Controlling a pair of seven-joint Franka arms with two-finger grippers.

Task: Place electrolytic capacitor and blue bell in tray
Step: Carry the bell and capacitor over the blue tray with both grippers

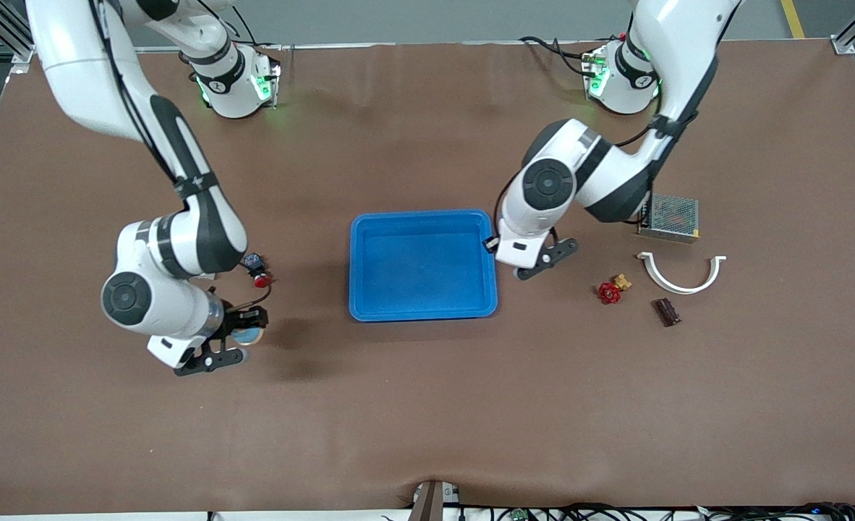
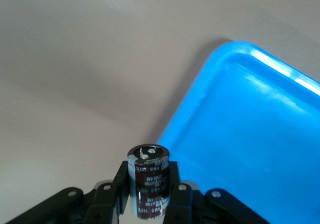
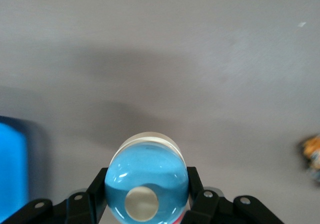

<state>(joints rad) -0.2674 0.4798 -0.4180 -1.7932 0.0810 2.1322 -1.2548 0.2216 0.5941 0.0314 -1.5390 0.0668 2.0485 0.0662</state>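
With the left tool [image 2: 148,196] clamped on the capacitor [image 2: 148,180] just beside the tray [image 1: 422,311] rim and the right tool [image 3: 146,200] gripping the blue bell [image 3: 146,184] over the bench [image 1: 427,405], each should clear the rim before letting go.

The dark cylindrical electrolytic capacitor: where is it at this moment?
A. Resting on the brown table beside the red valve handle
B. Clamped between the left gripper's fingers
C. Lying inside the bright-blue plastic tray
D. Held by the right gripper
B: the left wrist view shows the dark cylindrical electrolytic capacitor upright between the left gripper fingers, beside the bright-blue plastic tray.
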